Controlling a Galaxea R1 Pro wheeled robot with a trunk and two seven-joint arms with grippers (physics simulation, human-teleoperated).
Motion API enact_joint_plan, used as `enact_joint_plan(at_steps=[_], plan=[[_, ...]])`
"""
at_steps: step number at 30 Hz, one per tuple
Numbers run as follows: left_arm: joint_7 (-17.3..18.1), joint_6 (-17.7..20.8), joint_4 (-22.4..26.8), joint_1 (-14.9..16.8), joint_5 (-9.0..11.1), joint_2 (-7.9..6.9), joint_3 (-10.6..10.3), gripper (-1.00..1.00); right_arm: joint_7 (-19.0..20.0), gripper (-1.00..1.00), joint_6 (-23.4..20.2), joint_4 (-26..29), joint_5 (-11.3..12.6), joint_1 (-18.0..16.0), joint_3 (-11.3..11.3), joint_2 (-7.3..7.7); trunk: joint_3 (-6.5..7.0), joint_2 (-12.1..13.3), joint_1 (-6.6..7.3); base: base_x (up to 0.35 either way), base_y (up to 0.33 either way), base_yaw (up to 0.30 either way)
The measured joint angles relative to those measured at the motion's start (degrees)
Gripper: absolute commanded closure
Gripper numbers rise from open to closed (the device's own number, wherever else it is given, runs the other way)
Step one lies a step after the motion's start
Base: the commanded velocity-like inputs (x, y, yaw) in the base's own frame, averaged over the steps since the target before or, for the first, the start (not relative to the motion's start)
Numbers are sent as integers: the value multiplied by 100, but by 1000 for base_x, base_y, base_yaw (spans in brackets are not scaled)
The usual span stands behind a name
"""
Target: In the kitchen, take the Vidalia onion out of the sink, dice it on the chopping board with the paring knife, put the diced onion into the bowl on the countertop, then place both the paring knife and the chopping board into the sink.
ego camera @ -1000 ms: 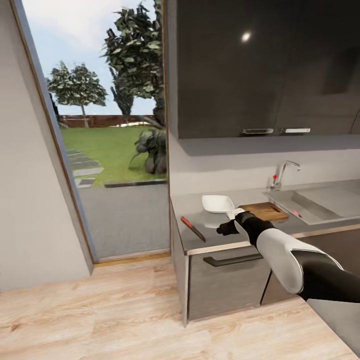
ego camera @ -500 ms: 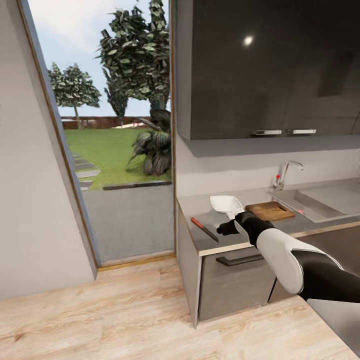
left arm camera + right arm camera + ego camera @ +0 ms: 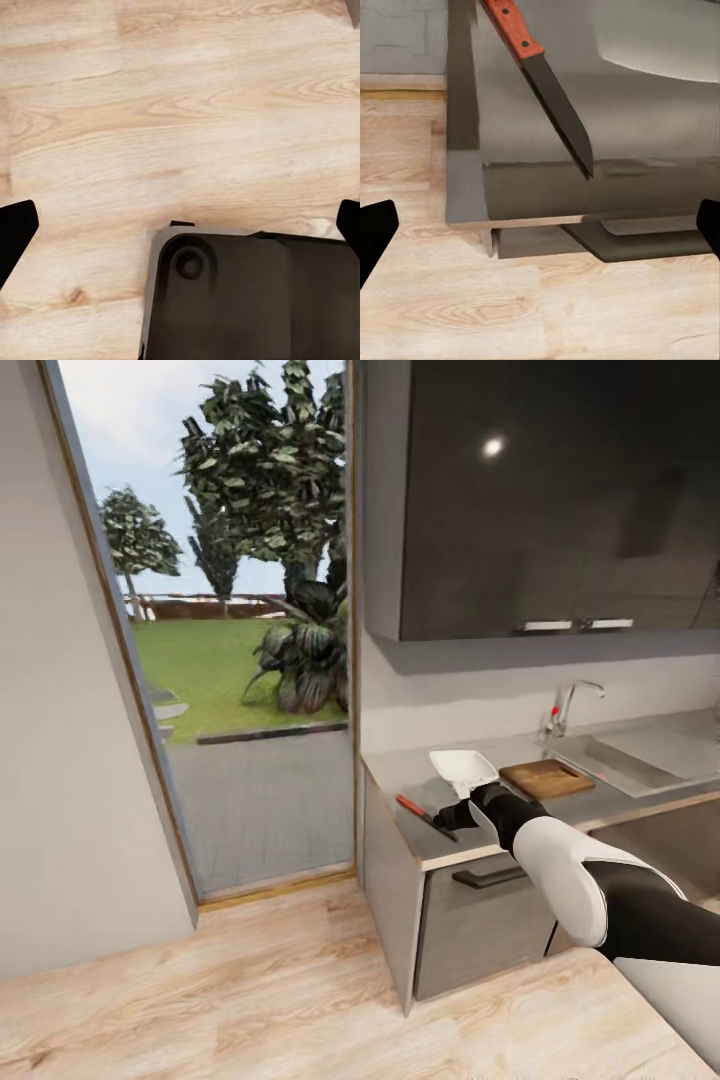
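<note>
Right gripper (image 3: 456, 818) hovers spread open near the grey countertop's (image 3: 405, 772) end, by the red-handled dark-bladed paring knife (image 3: 542, 77). White squarish bowl (image 3: 463, 768) sits beside the brown wooden chopping board (image 3: 546, 778), before the steel sink (image 3: 625, 754). Left gripper (image 3: 180, 225) gapes wide above the floor.
</note>
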State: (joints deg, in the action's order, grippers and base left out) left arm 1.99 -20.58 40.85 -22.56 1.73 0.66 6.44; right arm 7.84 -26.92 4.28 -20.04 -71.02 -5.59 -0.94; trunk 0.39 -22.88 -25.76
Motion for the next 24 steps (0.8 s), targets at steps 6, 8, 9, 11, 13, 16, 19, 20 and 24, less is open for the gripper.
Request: enact_joint_plan(at_steps=[6,8,9,11,13,16,19,20,24], plan=[[0,-1,4,0,-5,-1,-2,-100,-2,-100,-1,-1,0,-1,-1,0,0,0,0,0,151,-187],[0,-1,4,-1,-5,-1,-3,-100,1,-100,-1,-1,1,-1,-1,0,0,0,0,0,38,-222],[0,-1,4,0,-5,-1,-3,-100,2,-100,-1,-1,1,-1,-1,0,0,0,0,0,19,-235],[0,-1,5,1,-5,-1,-2,-100,10,-100,-2,-1,1,-1,-1,-3,0,0,0,0,5,-246],[0,-1,5,0,-5,-1,-3,-100,12,-100,-2,-1,1,-1,-1,-5,0,0,0,0,2,-247],[0,-1,5,1,-5,-1,-3,-100,14,-100,-2,-1,1,-1,-1,-8,0,0,0,0,1,-244],[0,-2,5,1,-5,-1,-1,-100,14,-100,-1,-1,1,-1,-1,-9,0,0,0,0,0,-111],[0,-2,5,1,-5,-1,-1,-100,14,-100,-1,-2,1,-1,-1,-10,0,0,0,0,0,-59],[0,-2,5,-1,-5,-1,-3,-100,14,-100,-1,-3,0,-1,0,-10,0,0,0,0,0,-12]])
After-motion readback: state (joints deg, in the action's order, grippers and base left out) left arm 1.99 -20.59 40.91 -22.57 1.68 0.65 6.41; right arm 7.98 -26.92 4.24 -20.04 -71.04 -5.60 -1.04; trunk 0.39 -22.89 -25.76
